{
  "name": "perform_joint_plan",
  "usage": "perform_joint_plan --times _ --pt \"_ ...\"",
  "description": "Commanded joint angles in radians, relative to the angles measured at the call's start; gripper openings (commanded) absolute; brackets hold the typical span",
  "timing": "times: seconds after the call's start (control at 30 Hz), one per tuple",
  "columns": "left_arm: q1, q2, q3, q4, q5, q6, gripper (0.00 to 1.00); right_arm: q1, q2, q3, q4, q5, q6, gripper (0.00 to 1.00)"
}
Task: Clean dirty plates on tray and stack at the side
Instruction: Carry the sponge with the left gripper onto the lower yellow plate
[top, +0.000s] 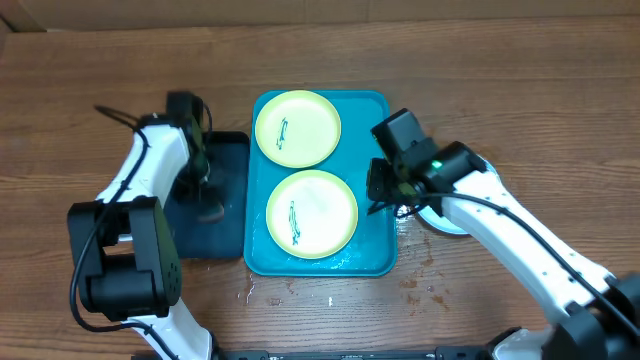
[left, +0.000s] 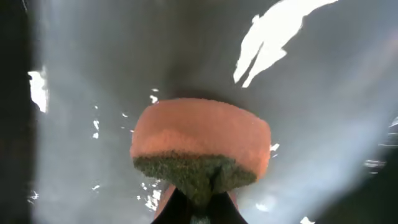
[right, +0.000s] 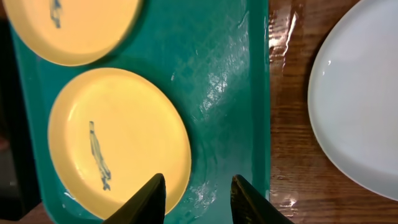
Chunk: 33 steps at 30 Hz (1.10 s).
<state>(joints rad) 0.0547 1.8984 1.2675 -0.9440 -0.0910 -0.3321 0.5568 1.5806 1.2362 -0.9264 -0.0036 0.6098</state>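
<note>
Locate the tray (top: 375, 250) at the middle of the wooden table (top: 520, 70); it is turquoise and rectangular, with rounded corners and a raised rim; in the right wrist view its floor is wet and glossy.

The tray holds two yellow-green plates in a line, close together but apart: the far plate (top: 297, 128) and the near plate (top: 311, 213). Each has a paler centre and carries one thin dark teal smear left of centre; the smears are irregular streaks and do not read as characters.

A third plate, the pale plate (right: 360, 106), lies off the tray on the table, just beside the tray's right rim; in the overhead view the right arm covers part of it. Water glistens on the wood (right: 283, 37) between that rim and the pale plate.

Check the right gripper (right: 198, 182): it is released, with its fingers spread over the tray floor between the near plate and the right rim; the plate's edge and the tray floor show between them.

Check the left gripper (left: 198, 208): it is clenched on a sponge (left: 199, 134), which is orange with a green scouring face. The sponge sits over the black tray (top: 228, 235), whose surface is wet and which lies just beside the turquoise tray's left rim.
</note>
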Motion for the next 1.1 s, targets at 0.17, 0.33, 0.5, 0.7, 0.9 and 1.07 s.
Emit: perform_joint_plan --times 0.17,0.33,0.5,0.7,0.9,1.07 --pt "0.001 -0.004 0.055 -0.121 -0.01 0.041 0.04 -0.003 0.084 -0.006 0.073 -0.048 0.017 0.36" --pt "-0.012 -0.009 0.292 -0.303 0.061 0.053 0.05 -0.003 0.146 -0.006 0.142 -0.156 -0.06 0.37" --pt "-0.06 -0.03 0.499 -0.42 0.176 0.116 0.04 -0.003 0.236 -0.007 0.148 -0.167 -0.055 0.37" --pt "-0.183 -0.043 0.518 -0.401 0.291 0.131 0.04 0.001 0.296 -0.007 0.14 -0.203 -0.029 0.37" --pt "-0.34 -0.031 0.442 -0.336 0.301 0.101 0.04 0.026 0.303 -0.061 0.178 -0.162 0.105 0.2" --pt "-0.406 -0.029 0.3 -0.225 0.299 0.033 0.04 0.026 0.318 -0.136 0.276 -0.192 0.128 0.19"
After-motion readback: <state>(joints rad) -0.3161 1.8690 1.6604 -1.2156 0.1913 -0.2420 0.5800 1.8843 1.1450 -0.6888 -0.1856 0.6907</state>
